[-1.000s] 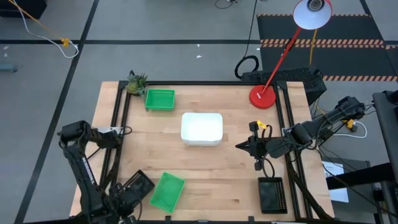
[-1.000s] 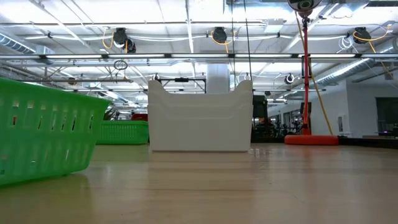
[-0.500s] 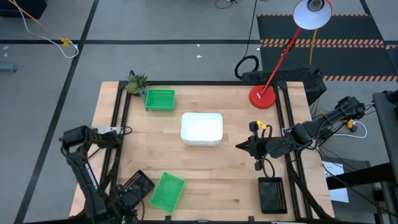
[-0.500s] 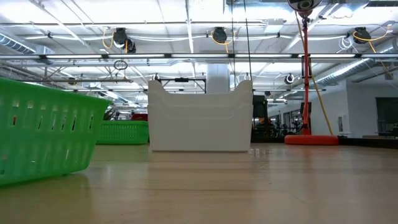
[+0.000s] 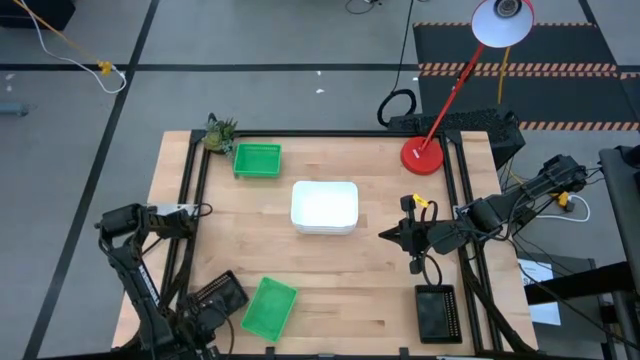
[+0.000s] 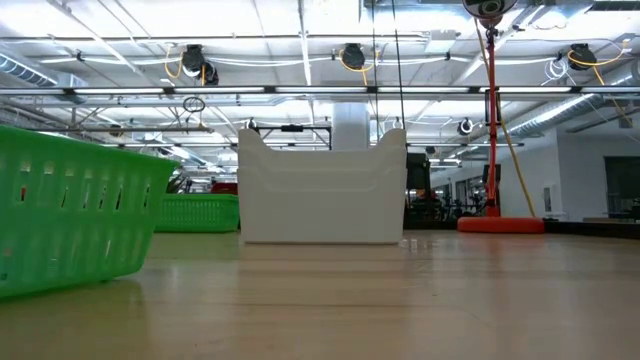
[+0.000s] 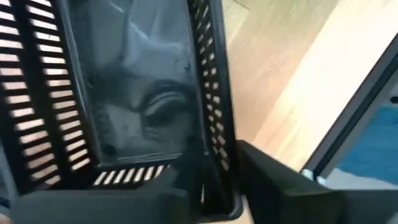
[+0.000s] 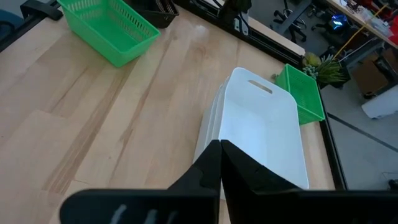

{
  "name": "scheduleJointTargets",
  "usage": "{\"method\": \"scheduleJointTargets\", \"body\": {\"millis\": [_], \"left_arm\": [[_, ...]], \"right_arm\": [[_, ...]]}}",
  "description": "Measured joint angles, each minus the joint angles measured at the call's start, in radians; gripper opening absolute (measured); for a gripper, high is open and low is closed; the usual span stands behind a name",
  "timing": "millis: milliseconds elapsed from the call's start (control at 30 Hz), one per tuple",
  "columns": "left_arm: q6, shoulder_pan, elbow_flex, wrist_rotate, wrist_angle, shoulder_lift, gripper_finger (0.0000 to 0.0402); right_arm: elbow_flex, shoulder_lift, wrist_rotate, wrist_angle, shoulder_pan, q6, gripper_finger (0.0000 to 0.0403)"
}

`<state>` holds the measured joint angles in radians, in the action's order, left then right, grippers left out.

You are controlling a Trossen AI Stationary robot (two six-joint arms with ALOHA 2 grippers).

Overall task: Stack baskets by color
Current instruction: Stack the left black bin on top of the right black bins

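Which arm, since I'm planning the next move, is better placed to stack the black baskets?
Left: the left gripper seems to be closing on a black basket; the right gripper hangs shut, empty, beside the white stack.

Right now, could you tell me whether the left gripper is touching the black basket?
Touching: the left wrist view shows the left gripper closing on the black basket's mesh wall.

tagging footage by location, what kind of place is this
Likely a robotics lab or workshop in a big industrial hall: a framed wooden table with a red lamp, exposed ceiling pipes and lights, hazard-striped floor mat.
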<state>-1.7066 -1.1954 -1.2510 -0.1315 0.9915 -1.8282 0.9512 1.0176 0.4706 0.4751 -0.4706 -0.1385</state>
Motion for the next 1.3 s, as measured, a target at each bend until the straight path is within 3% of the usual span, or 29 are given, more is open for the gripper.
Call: {"method": "scheduleJointTargets", "body": {"millis": [133, 333, 533, 700, 867, 1033, 1300], "left_arm": [[0.034, 0.008, 0.003, 0.015, 0.026, 0.007, 0.0016], [0.061, 0.062, -0.020, 0.083, 0.217, 0.097, 0.0014], [0.248, 0.154, -0.072, -0.034, 0.477, 0.190, 0.0013], [0.482, 0.260, -0.101, -0.183, 0.582, 0.223, 0.0007], [0.773, 0.377, -0.127, -0.391, 0.529, 0.227, 0.0014], [1.094, 0.480, -0.129, -0.501, 0.348, 0.226, 0.0007], [1.701, 0.566, -0.129, -0.507, -0.039, 0.226, 0.0013]], "right_arm": [[0.000, 0.000, 0.000, 0.000, 0.000, 0.002, 0.0000], [0.000, 0.000, 0.000, -0.035, 0.000, 0.002, 0.0000], [0.000, 0.003, 0.050, -0.117, 0.008, 0.058, 0.0000], [0.000, 0.042, 0.135, -0.219, 0.036, 0.110, 0.0000], [0.000, 0.119, 0.130, -0.285, 0.083, 0.120, 0.0000], [0.000, 0.159, 0.128, -0.268, 0.091, 0.135, 0.0000], [0.000, 0.161, 0.048, -0.238, 0.041, 0.210, 0.0000]]}}
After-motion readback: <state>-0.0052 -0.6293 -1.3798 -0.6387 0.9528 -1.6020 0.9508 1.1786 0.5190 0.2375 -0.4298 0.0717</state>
